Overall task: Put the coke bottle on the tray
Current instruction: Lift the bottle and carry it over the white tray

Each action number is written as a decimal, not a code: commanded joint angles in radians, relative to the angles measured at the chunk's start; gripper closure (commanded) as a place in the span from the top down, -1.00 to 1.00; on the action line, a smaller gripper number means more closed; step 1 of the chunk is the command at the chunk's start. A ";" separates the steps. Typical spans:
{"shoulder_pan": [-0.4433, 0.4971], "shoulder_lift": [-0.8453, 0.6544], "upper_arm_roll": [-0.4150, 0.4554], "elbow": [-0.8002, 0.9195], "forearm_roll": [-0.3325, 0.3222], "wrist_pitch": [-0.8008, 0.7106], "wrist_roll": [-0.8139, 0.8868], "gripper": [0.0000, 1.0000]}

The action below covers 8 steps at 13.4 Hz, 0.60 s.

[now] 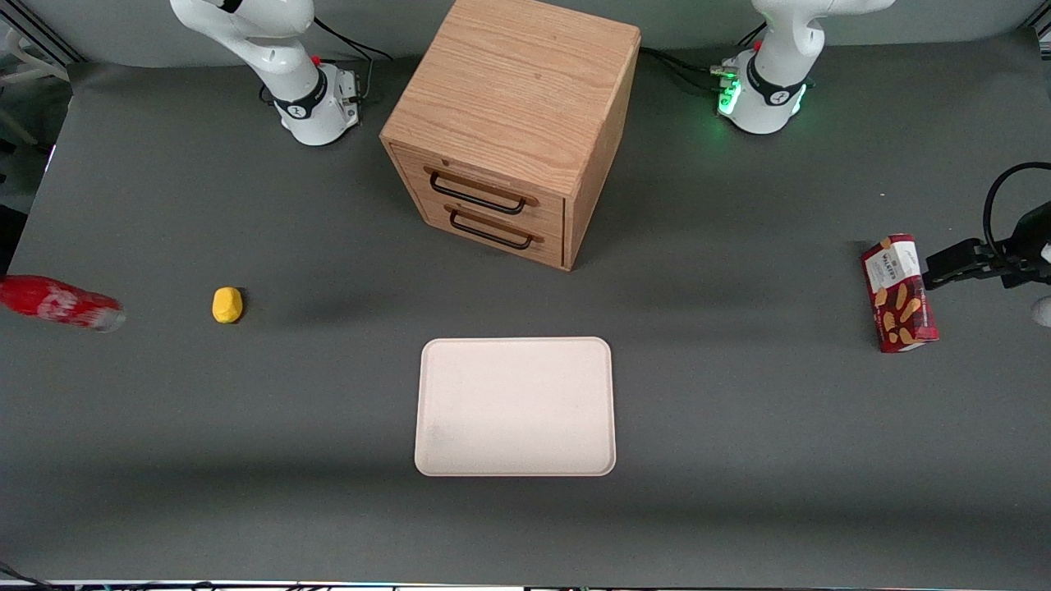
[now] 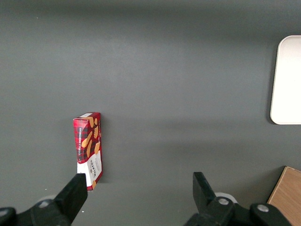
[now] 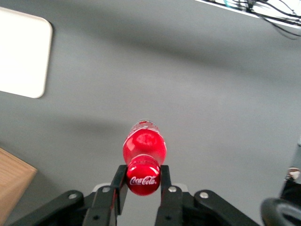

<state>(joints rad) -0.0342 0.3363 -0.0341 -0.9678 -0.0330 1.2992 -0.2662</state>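
We see the gripper (image 3: 143,181) jaws clamped on the capped neck of the coke bottle (image 3: 144,147), glossy red, slim, held aloft at the working arm's end of the bench. Flat cream tray (image 1: 516,406) lies well apart, toward mid-bench, bare, low-rimmed.

Even overhead light, soft shadows; coke bottle (image 1: 59,303) motion-blurred; tray (image 3: 21,52) overexposed.
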 commanded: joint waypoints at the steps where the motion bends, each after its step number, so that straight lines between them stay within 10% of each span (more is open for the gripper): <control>1: 0.133 0.026 -0.013 0.012 0.070 0.003 0.257 -0.98; 8: 0.347 0.151 0.106 0.015 0.093 0.221 0.884 -1.00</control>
<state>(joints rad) 0.3051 0.4678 0.0263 -0.9745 0.0467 1.4891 0.4706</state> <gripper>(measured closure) 0.683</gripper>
